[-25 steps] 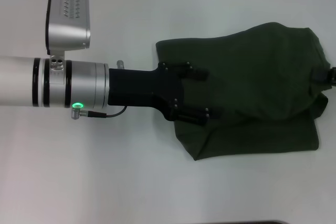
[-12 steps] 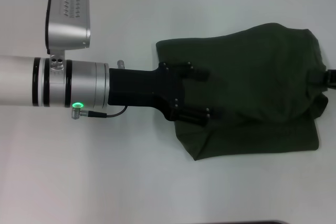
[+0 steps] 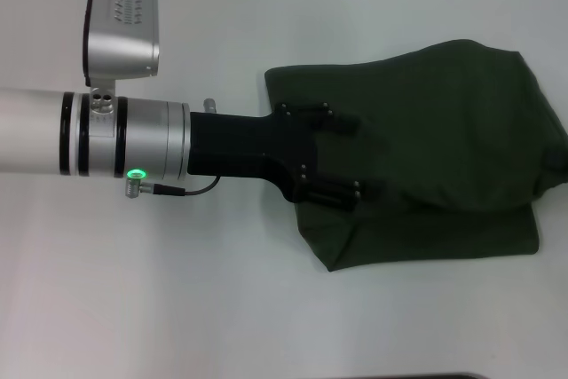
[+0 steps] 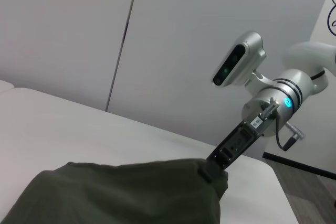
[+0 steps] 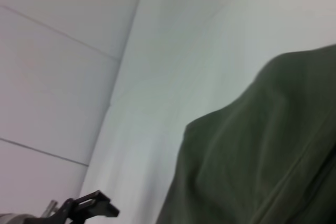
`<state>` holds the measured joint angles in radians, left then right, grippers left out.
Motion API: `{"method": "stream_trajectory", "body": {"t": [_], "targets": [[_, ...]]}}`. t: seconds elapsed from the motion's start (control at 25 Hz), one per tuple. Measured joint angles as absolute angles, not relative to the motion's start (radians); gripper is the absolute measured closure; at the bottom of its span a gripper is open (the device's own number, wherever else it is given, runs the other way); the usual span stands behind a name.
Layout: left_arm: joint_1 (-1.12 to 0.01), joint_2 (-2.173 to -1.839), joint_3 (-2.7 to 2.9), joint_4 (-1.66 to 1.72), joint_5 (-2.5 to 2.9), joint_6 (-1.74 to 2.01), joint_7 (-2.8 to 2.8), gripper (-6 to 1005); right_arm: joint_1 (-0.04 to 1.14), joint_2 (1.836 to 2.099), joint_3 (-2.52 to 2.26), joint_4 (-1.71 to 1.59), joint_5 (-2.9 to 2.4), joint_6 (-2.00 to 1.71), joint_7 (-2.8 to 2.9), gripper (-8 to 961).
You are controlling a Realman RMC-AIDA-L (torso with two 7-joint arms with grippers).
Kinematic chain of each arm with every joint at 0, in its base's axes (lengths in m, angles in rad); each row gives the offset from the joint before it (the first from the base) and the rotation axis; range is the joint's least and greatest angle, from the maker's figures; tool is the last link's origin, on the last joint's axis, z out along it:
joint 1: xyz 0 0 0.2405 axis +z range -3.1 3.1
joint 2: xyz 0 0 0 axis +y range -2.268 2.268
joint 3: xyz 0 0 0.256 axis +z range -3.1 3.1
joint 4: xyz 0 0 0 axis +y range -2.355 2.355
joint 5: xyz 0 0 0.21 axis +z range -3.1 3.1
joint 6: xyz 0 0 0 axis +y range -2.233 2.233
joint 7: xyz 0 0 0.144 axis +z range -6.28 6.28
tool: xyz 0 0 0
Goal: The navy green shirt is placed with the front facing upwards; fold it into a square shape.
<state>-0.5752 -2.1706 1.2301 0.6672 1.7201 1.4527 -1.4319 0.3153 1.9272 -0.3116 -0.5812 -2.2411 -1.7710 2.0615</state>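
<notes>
Shirt [image 3: 426, 148] bunched under left hand [image 3: 342, 157], white table [image 3: 177, 290] around.

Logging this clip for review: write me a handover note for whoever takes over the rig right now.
Left gripper: fingers spread over the near-left edge of the shirt, resting on the fabric; no pinch visible.
Right gripper: gripping the shirt at the right edge of the head view; its wrist camera looks across the shirt.
Shirt: bunched in a partly folded heap on the table, a lower layer sticking out along the front, no print showing.
Done: some folding.
Left: flatten and square it.
</notes>
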Motion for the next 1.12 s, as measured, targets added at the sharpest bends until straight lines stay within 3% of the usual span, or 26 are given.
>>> {"method": "stream_trajectory", "body": {"t": [1.12], "targets": [[-0.607, -2.171, 1.23, 0.641, 1.719, 1.445, -1.433, 45, 0.213, 1.916, -0.318, -0.572, -2.287, -1.741, 2.038, 918]]}}
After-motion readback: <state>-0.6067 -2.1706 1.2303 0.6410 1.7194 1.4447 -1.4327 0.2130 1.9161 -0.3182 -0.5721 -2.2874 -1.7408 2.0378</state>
